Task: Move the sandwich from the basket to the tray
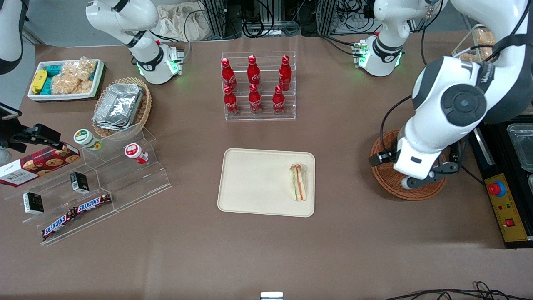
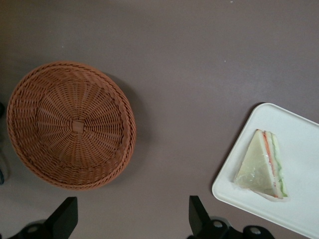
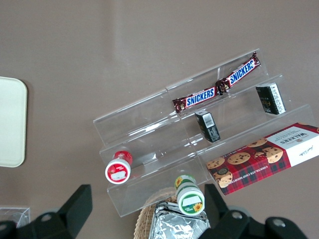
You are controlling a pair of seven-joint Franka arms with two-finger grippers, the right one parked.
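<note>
Sandwich (image 1: 298, 182): one triangular wedge, lying on its side on the tray (image 1: 254, 183), close to the rim at the tray's 3 o'clock edge as the front camera sees it. Filling layers face outward. It lies wholly inside the rim, nothing touching it. Judged: delivered, task essentially complete.

Tray: flat, cream, mid-table; holds nothing but the sandwich. The placing close to the edge nearest the basket suggests the shortest carry from there.

Basket (image 2: 72, 124): round, reddish-brown wicker, toward the working arm's end of the table, at 3 o'clock from the tray and well apart from it. Its woven floor is bare in the wrist view.

Gripper (image 2: 132, 221): left arm's, hanging above the table between basket and tray, nearer the basket; in the front view the arm overlaps the basket. Fingers spread wide apart, holding nothing, touching nothing. Judged: free to retreat.
</note>
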